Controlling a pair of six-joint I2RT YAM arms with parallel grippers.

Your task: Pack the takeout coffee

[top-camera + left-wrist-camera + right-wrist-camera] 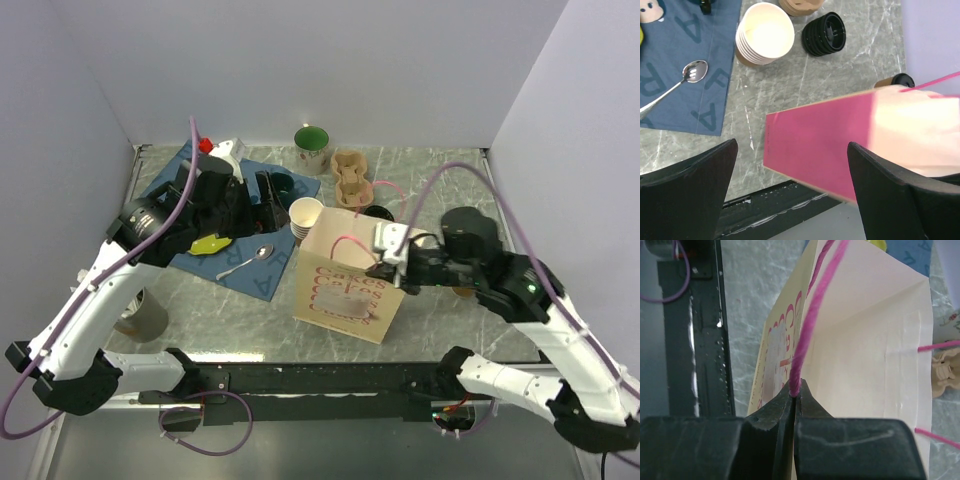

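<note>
The takeout coffee (897,81), a brown cup with a black lid, stands on the table to the right of the paper bag (840,145); only its top shows. From above it is mostly hidden under the right arm. The bag (345,290) stands open mid-table with pink cord handles. My right gripper (796,390) is shut on one pink handle (807,325) at the bag's rim (385,262). My left gripper (790,150) hangs open to the left of the bag with nothing between its fingers; seen from above it is over the blue mat (260,195).
A stack of lidless paper cups (305,217) and a stack of black lids (825,34) stand behind the bag. A cup carrier (350,175) and a green mug (312,147) are further back. A spoon (245,263) lies on the blue mat (200,255). A grey cup (145,315) is at the left.
</note>
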